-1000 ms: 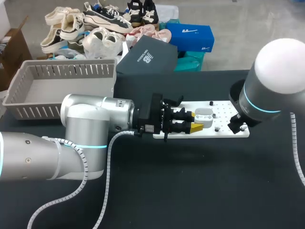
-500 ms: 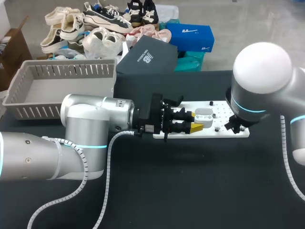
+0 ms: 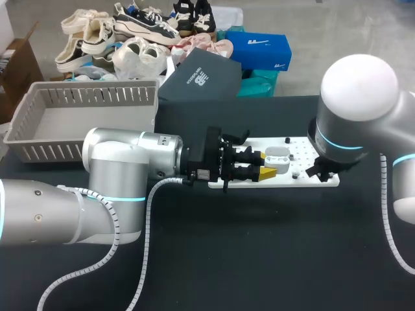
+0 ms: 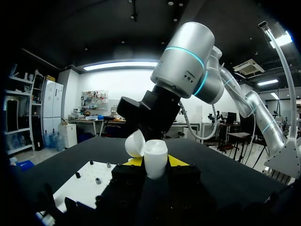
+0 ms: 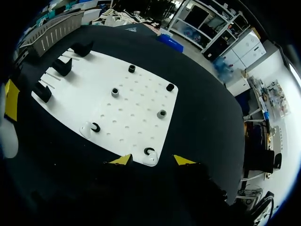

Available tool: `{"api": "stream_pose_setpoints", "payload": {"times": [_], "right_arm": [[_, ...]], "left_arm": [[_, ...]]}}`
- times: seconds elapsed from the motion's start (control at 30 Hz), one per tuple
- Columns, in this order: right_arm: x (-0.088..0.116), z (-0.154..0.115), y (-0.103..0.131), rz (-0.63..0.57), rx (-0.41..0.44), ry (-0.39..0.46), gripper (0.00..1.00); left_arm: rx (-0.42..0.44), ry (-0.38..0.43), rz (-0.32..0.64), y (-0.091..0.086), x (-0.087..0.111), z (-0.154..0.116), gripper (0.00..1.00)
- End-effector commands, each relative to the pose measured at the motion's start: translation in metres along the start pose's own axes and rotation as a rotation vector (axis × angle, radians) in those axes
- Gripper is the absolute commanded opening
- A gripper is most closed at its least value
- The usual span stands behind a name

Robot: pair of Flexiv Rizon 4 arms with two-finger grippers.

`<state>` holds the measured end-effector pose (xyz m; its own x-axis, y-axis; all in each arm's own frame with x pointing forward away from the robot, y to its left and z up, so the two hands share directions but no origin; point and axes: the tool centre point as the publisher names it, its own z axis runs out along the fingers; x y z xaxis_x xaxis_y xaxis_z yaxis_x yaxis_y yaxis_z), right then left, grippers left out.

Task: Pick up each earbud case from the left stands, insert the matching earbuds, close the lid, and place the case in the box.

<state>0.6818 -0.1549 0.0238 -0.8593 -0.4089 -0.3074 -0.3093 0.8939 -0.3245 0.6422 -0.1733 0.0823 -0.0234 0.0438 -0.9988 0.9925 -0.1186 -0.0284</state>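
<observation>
One grey basket (image 3: 39, 103) stands at the table's far left corner. The left gripper (image 3: 267, 165) clamps the single earbud case (image 4: 155, 157), lid open, above the white board (image 5: 131, 113). The right gripper (image 5: 153, 160) hangs spread over the board's near right corner, straddling one of two earbuds (image 5: 149, 156). A skewed pinch could flick it off the edge.

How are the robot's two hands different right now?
The left gripper is squeezing a white earbud case with its lid flipped open; the right gripper is open and holds nothing. The left gripper points sideways along the table, while the right gripper points down at the white board. Both have yellow fingertips.
</observation>
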Motion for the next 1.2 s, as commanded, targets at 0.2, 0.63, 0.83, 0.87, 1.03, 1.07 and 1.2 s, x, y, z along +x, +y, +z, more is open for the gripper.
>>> {"api": "stream_pose_setpoints", "payload": {"times": [0.2, 0.63, 0.83, 0.87, 1.03, 1.07, 1.2], "right_arm": [[-0.0028, 0.0064, 0.0006, -0.001, -0.008, 0.015, 0.44], [0.0002, 0.0114, 0.0008, 0.002, -0.015, 0.027, 0.32], [0.0004, 0.0114, 0.0008, 0.004, -0.017, 0.027, 0.18], [0.0004, 0.0114, 0.0008, 0.004, -0.016, 0.027, 0.18], [0.0, 0.0108, 0.0012, 0.001, -0.016, 0.026, 0.08], [-0.0001, 0.0105, 0.0013, 0.001, -0.016, 0.025, 0.03], [0.0007, 0.0089, 0.0016, 0.001, -0.015, 0.024, 0.0]], "left_arm": [[0.002, -0.001, 0.0, 0.001, 0.0008, 0.0003, 0.0], [0.002, -0.001, 0.0, 0.001, 0.0008, 0.0003, 0.0], [0.002, -0.001, 0.0, 0.001, 0.0008, 0.0003, 0.0], [0.002, -0.001, 0.0, 0.001, 0.0008, 0.0003, 0.0], [0.002, -0.001, 0.0, 0.001, 0.0008, 0.0003, 0.0], [0.002, -0.001, 0.0, 0.001, 0.0008, 0.0003, 0.0], [0.002, -0.001, 0.0, 0.001, 0.0008, 0.0003, 0.0]]}}
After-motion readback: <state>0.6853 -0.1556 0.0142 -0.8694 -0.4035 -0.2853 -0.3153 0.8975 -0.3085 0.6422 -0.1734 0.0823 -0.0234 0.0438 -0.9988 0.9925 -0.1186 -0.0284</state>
